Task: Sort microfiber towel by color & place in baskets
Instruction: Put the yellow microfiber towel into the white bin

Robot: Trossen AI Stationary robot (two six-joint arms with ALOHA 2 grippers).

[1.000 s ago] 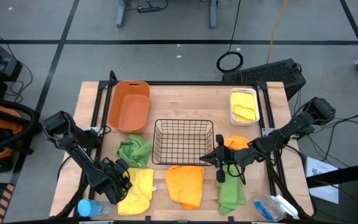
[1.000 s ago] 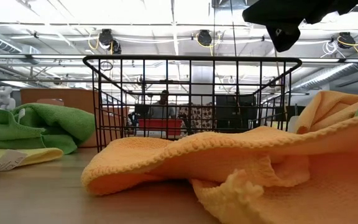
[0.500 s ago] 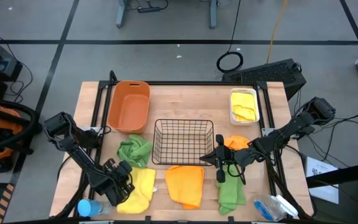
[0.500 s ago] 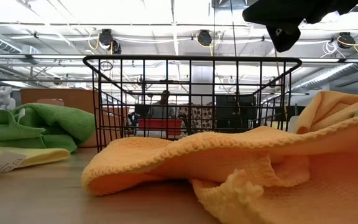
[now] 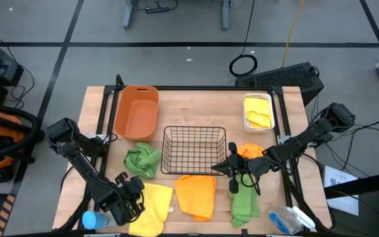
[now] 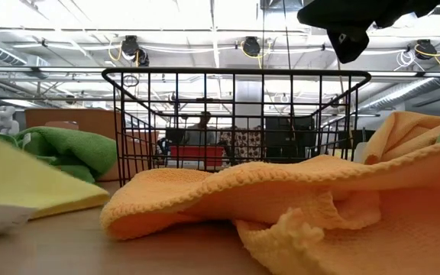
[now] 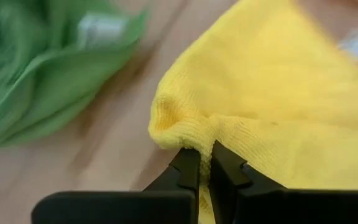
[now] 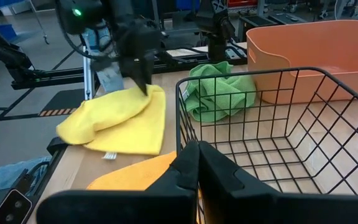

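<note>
The left gripper (image 5: 131, 195) had just clamped shut on a fold of the yellow towel (image 5: 151, 208), where a second before its jaws stood wide over the cloth. The left wrist view showed the pinch plainly: both fingers (image 7: 188, 168) pressed together with a ridge of yellow pile between them. The towel had also shifted, dragged off its old spot and bunched nearer the table's front edge, with one side lifted into the low view. That looked like the start of a lift, so the likely next leg was a carry to the white bin (image 5: 258, 112), far across the wire basket (image 5: 194, 150), which already held yellow cloth.

The right gripper (image 5: 231, 175) hung just beside the wire basket's right side, jaws clenched on nothing, unmoved over the same second.

Relative to the wire basket: the orange tub (image 5: 137, 112) stood empty behind and to its left, a green towel (image 5: 143, 160) lay against its left side, an orange towel (image 5: 196, 195) lay in front of it, and a second green towel (image 5: 243, 204) lay in front and to its right, under the right gripper. Another orange cloth (image 5: 251, 151) sat to its right.

The surface was pale wood planks (image 5: 196, 108). Beyond it were a grey floor with dark lines, cables, and, in the low view, a workshop with ceiling lights.
</note>
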